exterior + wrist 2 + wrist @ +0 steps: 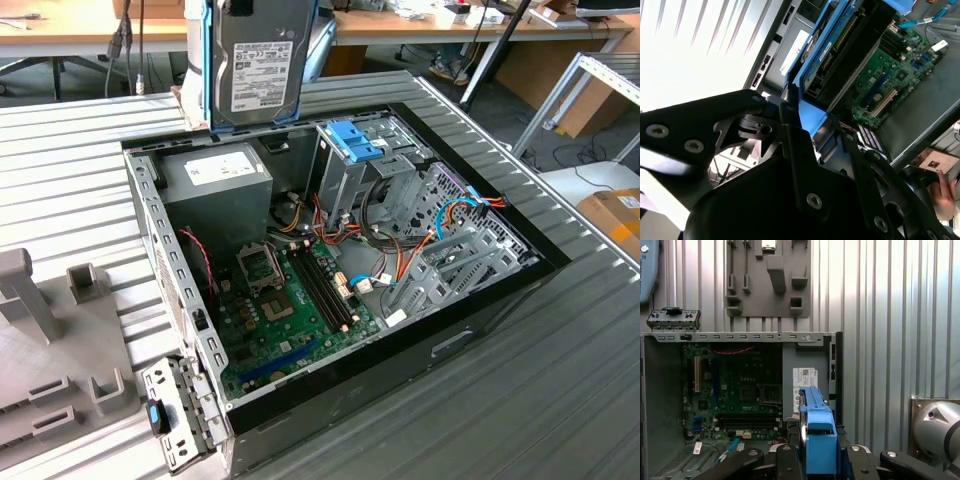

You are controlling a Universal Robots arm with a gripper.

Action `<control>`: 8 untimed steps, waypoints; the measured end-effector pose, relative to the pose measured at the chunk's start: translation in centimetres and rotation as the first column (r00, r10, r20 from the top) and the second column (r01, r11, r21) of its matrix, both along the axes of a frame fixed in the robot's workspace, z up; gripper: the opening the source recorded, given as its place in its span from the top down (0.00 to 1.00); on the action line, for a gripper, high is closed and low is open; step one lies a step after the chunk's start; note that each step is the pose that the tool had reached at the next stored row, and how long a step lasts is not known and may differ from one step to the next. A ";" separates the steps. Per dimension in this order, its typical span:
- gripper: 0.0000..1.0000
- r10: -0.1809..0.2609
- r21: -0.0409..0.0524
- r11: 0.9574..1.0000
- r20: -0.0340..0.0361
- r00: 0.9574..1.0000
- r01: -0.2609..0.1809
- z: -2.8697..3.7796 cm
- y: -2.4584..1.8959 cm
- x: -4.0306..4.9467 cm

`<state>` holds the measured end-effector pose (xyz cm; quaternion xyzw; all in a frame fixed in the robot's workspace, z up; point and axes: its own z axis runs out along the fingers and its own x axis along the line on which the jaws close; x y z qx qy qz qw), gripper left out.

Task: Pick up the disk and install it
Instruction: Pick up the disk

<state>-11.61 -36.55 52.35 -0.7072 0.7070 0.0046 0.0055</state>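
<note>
grip: claw (821,457) pinching the disk (258,62) by its blue end | place: disk hangs upright above the power supply (215,180) in the open case (480,325) | progress: pickup done; disk not yet seated in the case, install left

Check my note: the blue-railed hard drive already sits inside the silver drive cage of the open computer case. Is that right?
No. The hard drive is not inside the silver drive cage. The gripper holds it on edge above the open computer case, as the exterior view shows.
</note>
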 end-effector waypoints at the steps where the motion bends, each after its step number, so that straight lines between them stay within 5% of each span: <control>1: 0.64 0.000 0.000 1.000 0.000 1.000 0.000 0.00 0.01 0.40; 8: 0.64 0.000 0.000 1.000 0.000 1.000 0.000 0.00 0.01 3.13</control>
